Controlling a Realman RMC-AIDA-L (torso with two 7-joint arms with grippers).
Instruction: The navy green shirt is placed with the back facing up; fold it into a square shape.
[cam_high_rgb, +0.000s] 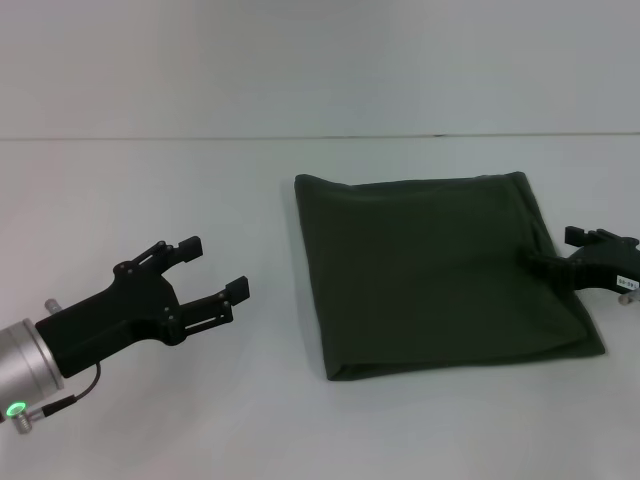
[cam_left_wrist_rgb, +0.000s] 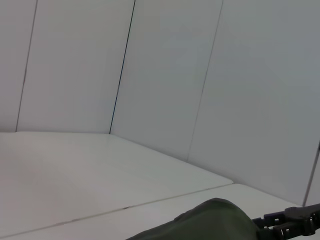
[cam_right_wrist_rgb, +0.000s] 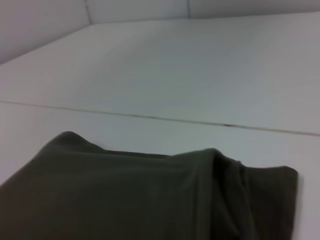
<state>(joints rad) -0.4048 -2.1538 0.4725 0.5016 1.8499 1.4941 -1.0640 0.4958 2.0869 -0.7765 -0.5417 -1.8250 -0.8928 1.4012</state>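
Jaws spread on left gripper (cam_high_rgb: 212, 268); right gripper (cam_high_rgb: 560, 262) open at edge of soft, squarish shirt (cam_high_rgb: 430, 270).

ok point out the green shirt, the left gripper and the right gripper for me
navy green shirt (cam_high_rgb: 430, 270): head view, middle of the folded cloth.
left gripper (cam_high_rgb: 215, 268): head view, gap between its open fingertips, left of the shirt.
right gripper (cam_high_rgb: 590, 260): head view, black body at the shirt's right edge.

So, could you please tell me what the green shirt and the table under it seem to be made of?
The shirt looks like soft, matte knit cloth, perhaps cotton: it shows no shine, and its folded edges are rounded and slightly rumpled. The table looks like a hard, smooth white board, possibly laminate, with a thin straight seam running across it.
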